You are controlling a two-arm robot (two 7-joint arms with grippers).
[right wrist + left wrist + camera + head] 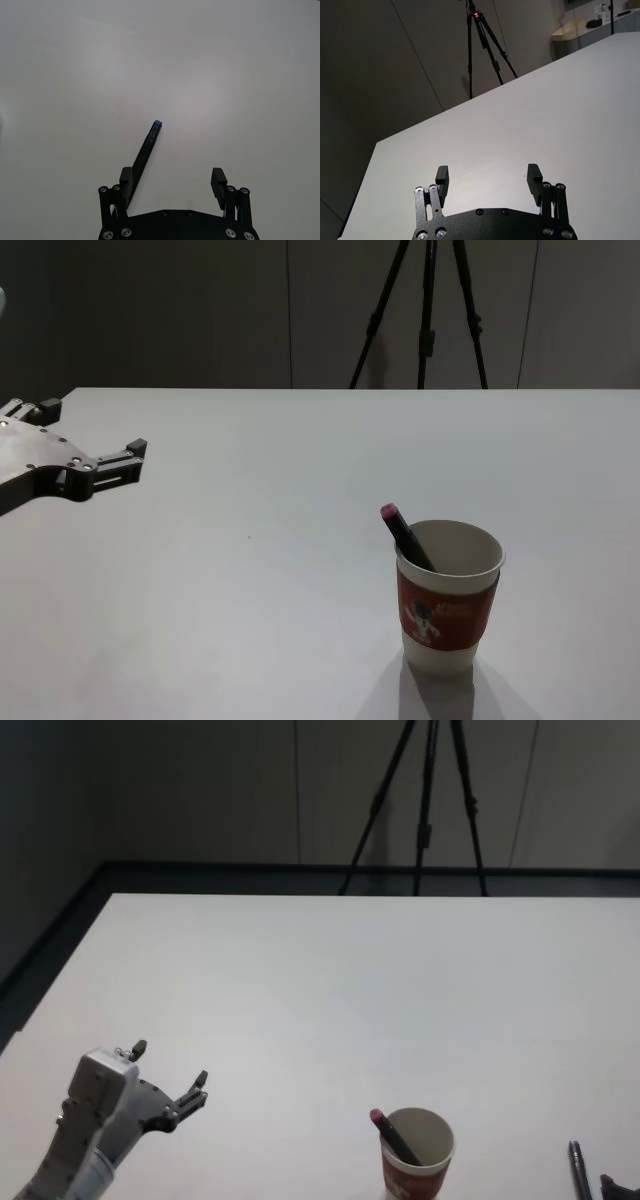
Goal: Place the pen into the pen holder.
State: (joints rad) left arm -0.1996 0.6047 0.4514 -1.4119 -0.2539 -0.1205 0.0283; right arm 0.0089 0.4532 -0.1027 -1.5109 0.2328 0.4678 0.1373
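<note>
White tabletop; above its near left corner, left tool, spread wide and empty. At the near right corner, right tool, likewise wide, over a dark pen lying flat, one end beside a finger. Near the front edge, upright pen holder, a pink-capped pen leaning inside.

Pink-capped pen in pen holder; dark pen flat
</note>
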